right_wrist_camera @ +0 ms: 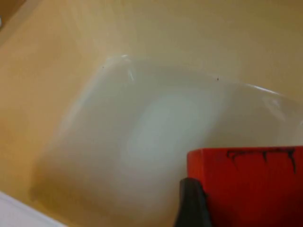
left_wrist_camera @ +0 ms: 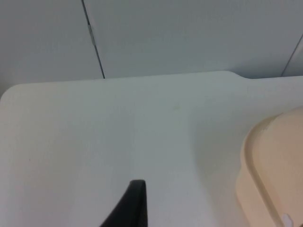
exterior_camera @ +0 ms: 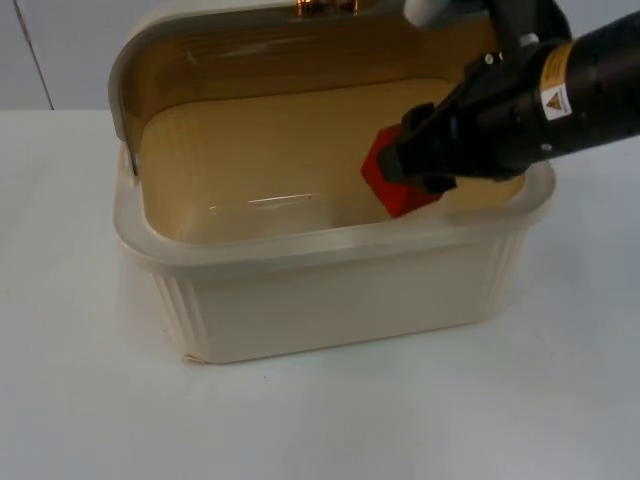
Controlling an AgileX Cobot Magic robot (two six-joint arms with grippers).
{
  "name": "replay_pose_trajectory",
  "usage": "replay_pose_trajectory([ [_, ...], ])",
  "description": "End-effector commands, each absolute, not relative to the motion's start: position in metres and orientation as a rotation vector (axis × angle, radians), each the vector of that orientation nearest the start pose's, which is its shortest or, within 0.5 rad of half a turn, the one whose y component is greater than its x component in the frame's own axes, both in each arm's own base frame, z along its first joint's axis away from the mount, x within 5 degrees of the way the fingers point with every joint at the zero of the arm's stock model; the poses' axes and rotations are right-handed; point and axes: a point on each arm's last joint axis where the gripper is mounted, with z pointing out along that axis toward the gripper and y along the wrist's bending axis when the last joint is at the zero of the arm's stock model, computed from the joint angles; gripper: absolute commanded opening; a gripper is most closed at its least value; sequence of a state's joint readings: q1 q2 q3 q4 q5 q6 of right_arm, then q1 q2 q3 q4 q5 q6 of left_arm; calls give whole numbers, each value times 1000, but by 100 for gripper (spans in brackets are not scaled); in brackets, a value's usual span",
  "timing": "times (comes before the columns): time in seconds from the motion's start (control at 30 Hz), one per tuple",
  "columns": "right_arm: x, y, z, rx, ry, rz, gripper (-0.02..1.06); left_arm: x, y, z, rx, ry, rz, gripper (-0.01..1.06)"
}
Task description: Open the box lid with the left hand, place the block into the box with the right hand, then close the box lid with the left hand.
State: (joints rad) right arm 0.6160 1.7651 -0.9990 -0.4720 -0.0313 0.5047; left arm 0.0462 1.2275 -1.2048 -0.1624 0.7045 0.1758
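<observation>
A bare white surface [exterior_camera: 330, 420] fronts the scene, smooth and matte, carrying a cream plastic box [exterior_camera: 330, 290] whose front wall is faintly ribbed at the corners and whose thick, rounded rim looks opaque. Its lid [exterior_camera: 250, 45] stands raised at the back, domed, with a tan inner face and a coppery fitting at its top edge. The first step of the task therefore reads as done.

The second step is under way: the right tool [exterior_camera: 400, 165] reaches in over the box's right rim, clenched on a red block [exterior_camera: 400, 190], which hangs inside the box above the floor and has not been set down. In the right wrist view the block [right_wrist_camera: 246, 184] shows a flat, hard-edged red face with dark markings along its upper edge, above the box's pale, glossy floor [right_wrist_camera: 156, 137], which has rounded corners and warm yellowish walls.

Left to do, by this reading: lower and release the block, withdraw the right arm, then bring the lid down with the left.

The left tool [left_wrist_camera: 130, 208] waits over the surface just beside the box, whose curved cream edge [left_wrist_camera: 270, 165] appears in its wrist view; one black fingertip is visible, and whether that tool is released or clenched cannot be told.
</observation>
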Motion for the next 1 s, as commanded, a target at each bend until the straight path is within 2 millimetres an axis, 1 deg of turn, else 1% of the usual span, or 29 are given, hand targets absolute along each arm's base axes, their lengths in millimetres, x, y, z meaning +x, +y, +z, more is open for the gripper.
replay_pose_trajectory([
  [0.0, 306, 219, 198, -636, 2126, 405, 0, 260, 0, 388, 71, 2193, -74, 105],
  [0.17, 312, 222, 204, -632, 2106, 407, 0, 260, 0, 388, 76, 2193, -70, 105],
  [0.23, 319, 224, 208, -621, 2104, 393, 0, 260, 0, 388, 79, 2195, -69, 105],
  [0.3, 320, 225, 209, -619, 2104, 390, 0, 260, 0, 388, 79, 2195, -69, 105],
  [0.33, 324, 224, 210, -610, 2108, 381, 0, 260, 0, 388, 79, 2195, -69, 105],
  [0.43, 330, 225, 204, -599, 2146, 352, 0, 260, 0, 388, 79, 2195, -69, 105],
  [0.53, 331, 225, 200, -601, 2164, 341, 0, 259, 0, 388, 79, 2197, -67, 105],
  [0.6, 332, 225, 198, -582, 2181, 344, 4, 259, 0, 388, 82, 2197, -66, 105],
  [0.67, 332, 225, 198, -582, 2183, 342, 13, 259, 0, 388, 81, 2201, -68, 105],
  [0.7, 332, 225, 198, -582, 2183, 342, 13, 259, 0, 388, 81, 2201, -68, 105],
  [0.73, 332, 225, 198, -580, 2184, 343, 18, 259, 0, 388, 83, 2201, -67, 105],
  [0.83, 332, 225, 198, -581, 2183, 342, 42, 259, 0, 388, 93, 2200, -62, 105],
  [0.9, 332, 225, 198, -581, 2183, 342, 65, 259, 0, 388, 93, 2200, -62, 105],
  [0.93, 332, 225, 198, -581, 2183, 342, 65, 259, 0, 388, 93, 2200, -62, 105],
  [0.97, 332, 225, 198, -581, 2183, 342, 79, 259, 0, 388, 93, 2200, -62, 105],
])
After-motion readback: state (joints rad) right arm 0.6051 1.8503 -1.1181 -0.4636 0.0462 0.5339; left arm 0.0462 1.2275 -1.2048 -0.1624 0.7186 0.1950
